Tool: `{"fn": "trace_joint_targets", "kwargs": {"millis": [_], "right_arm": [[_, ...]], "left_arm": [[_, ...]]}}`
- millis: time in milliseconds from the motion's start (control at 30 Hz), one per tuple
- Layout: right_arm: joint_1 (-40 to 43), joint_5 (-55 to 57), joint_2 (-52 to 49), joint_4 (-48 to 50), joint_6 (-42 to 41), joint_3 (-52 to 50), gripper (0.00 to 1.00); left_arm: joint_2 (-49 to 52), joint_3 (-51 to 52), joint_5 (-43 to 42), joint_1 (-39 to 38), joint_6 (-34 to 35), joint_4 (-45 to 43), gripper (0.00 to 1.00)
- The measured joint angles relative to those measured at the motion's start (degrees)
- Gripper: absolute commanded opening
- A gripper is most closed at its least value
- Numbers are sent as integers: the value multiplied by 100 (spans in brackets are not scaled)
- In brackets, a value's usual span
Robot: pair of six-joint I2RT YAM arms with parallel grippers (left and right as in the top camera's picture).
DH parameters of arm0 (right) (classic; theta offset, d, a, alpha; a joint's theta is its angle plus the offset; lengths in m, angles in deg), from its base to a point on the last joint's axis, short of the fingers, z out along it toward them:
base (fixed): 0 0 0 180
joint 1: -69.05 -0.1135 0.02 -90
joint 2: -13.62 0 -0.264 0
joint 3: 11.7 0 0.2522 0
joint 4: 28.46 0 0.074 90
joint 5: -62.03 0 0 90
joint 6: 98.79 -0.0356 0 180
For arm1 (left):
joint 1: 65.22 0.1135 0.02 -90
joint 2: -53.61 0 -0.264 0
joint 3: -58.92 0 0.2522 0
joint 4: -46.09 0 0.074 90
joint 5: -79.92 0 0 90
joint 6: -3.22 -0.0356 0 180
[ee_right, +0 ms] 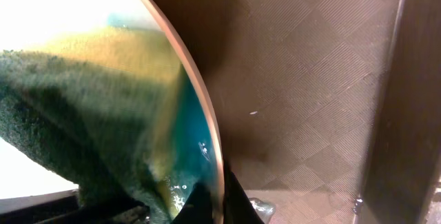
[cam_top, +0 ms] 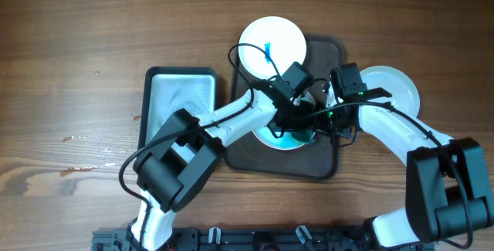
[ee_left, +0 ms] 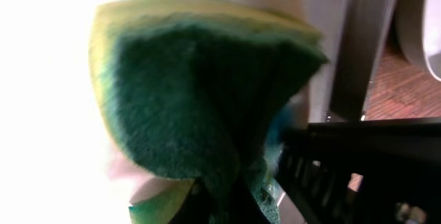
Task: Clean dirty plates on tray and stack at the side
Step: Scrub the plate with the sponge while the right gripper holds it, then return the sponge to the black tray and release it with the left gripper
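Note:
Overhead, the dark brown tray holds a white plate with a blue smear at its far end and a second plate smeared blue in the middle, mostly hidden by both grippers. My left gripper is shut on a green-and-yellow sponge pressed against that plate. My right gripper is shut on the plate's rim, holding it down in the tray. A third, plain white plate lies on the table right of the tray.
A smaller pale tray with a dark rim sits on the wooden table left of the brown tray. The two arms meet closely over the tray's middle.

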Motion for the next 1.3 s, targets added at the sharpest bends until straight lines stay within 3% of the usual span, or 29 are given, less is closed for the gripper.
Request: {"fn": "trace_joint_targets", "kwargs": {"millis": [267, 533, 767, 1067, 1167, 1300], "right_arm": [[-39, -13, 0, 11, 2, 0, 4], [-55, -28, -2, 13, 4, 0, 4], [-55, -28, 0, 13, 13, 0, 4], [-61, 0, -28, 503, 837, -15, 4], [-66, 22, -44, 621, 881, -15, 4], [-66, 15, -46, 463, 610, -11, 4]], "left_arm": [[-35, -101, 293, 129, 61, 931, 4], [-527, 17, 1283, 527, 61, 1843, 4], [-1899, 52, 1624, 1021, 59, 2144, 4], [-3536, 52, 2009, 2256, -122, 3488, 4], [-3547, 291, 2162, 2673, -299, 3462, 4], [-3574, 1438, 2197, 2889, -400, 2393, 4]]}}
